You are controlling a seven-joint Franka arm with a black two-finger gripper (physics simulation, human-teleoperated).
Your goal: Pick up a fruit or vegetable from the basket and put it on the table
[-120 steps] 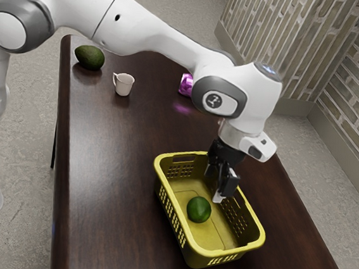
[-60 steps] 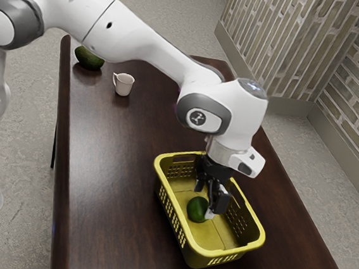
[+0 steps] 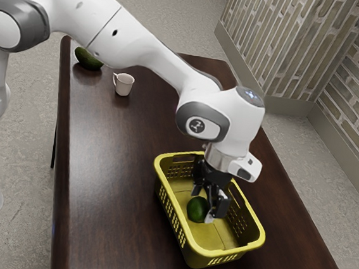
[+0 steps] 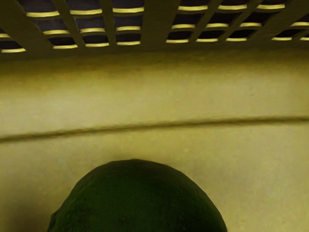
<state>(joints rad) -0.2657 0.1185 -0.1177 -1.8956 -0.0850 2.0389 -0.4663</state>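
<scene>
Reaching into the basket (image 3: 196,259), the gripper (image 3: 202,205) had its fingers apart at the green fruit (image 3: 196,210); an off-centre close could have sent it rolling away

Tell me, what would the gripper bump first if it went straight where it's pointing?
Probably the green fruit in the basket. The gripper points down at it, though its fingers might slip past towards the basket's floor; depth is unclear.

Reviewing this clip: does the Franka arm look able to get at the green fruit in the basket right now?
Probably yes: the open gripper reaches in through the top of the basket, close over the green fruit, with nothing covering it.
</scene>
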